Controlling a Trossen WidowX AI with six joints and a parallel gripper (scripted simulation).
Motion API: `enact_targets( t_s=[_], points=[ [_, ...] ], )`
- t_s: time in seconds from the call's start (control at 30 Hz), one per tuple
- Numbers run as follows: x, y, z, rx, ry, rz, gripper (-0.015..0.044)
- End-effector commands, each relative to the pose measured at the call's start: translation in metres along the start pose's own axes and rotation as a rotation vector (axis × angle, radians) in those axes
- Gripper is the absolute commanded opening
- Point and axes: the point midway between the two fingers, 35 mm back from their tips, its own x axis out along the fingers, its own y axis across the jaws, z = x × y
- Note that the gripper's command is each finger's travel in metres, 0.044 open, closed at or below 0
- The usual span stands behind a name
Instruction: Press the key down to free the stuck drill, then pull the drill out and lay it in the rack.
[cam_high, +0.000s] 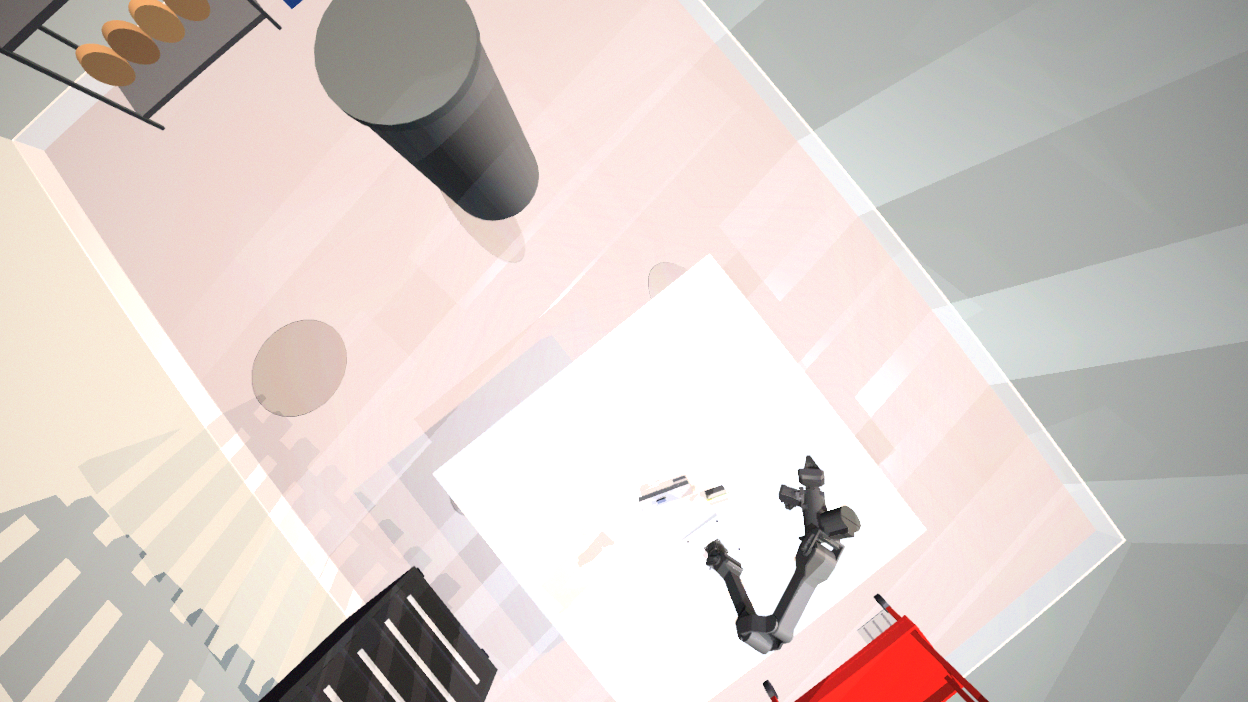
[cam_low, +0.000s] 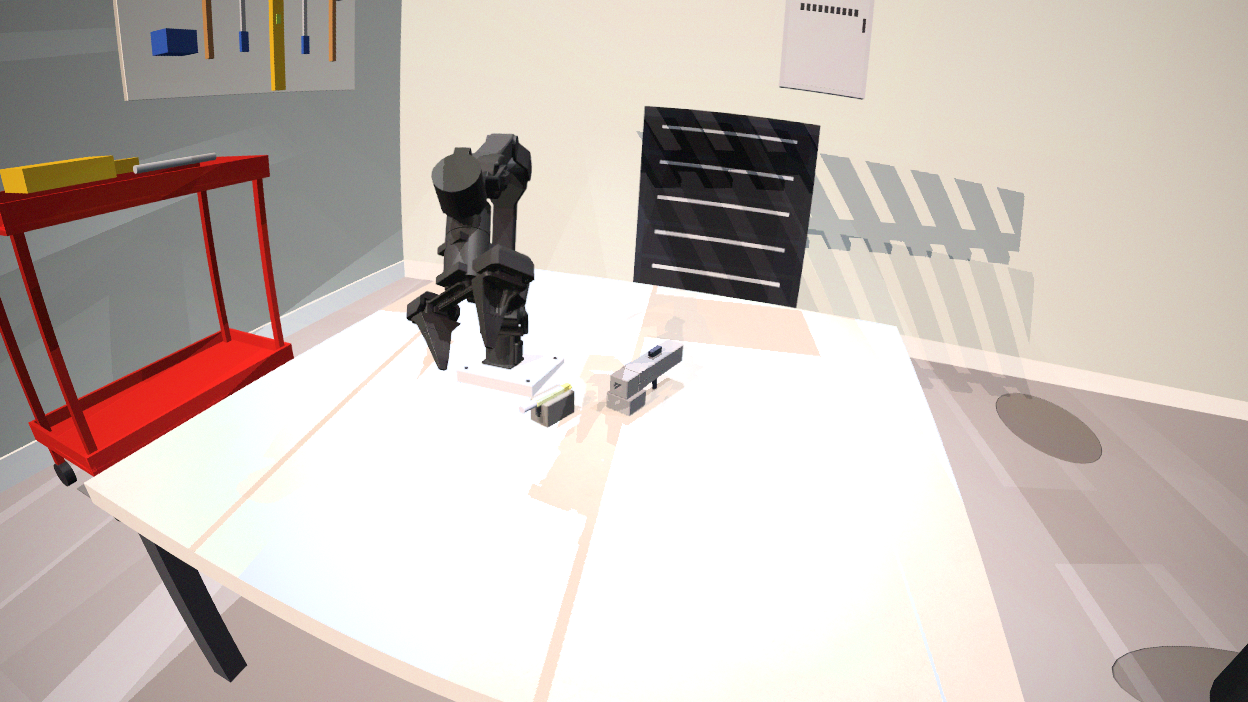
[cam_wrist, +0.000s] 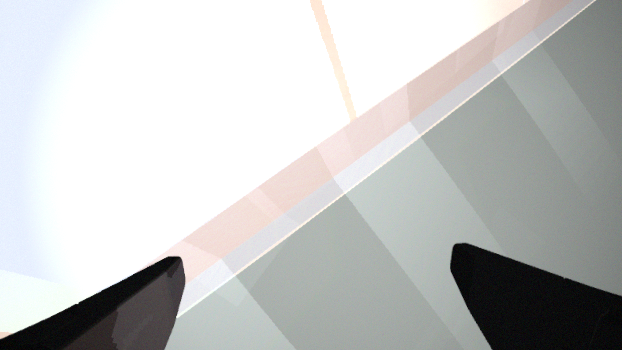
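The grey holder (cam_high: 665, 488) (cam_low: 648, 370) stands on the table with the small blue key (cam_high: 660, 500) (cam_low: 654, 351) on its top. The dark rack (cam_low: 559, 411) (cam_high: 715, 495) is a small block beside it. The drill (cam_low: 555, 396), yellow with a pale end, lies along the top of the rack, its pale end sticking out past the block. My gripper (cam_high: 793, 476) (cam_low: 466, 356) (cam_wrist: 320, 264) is open with nothing between its fingers. It is raised and well to the side of the rack, away from the drill. The wrist view shows neither drill, rack nor holder.
The arm's white base plate (cam_low: 494, 376) is close behind the rack. A red cart (cam_high: 885, 667) (cam_low: 174, 384) stands off the table's side, and a black drawer cabinet (cam_high: 397, 650) (cam_low: 724, 205) stands behind. A large dark cylinder (cam_high: 462, 130) stands on the floor beyond the table.
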Motion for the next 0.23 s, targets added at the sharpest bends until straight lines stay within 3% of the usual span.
enact_targets(
  t_s=[0.0,0.2],
  points=[
    [-0.015,-0.023,-0.062,-0.040,0.158,-0.115,0.0440],
    [-0.056,-0.046,-0.157,-0.126,0.431,-0.257,0.0440]
  ],
)
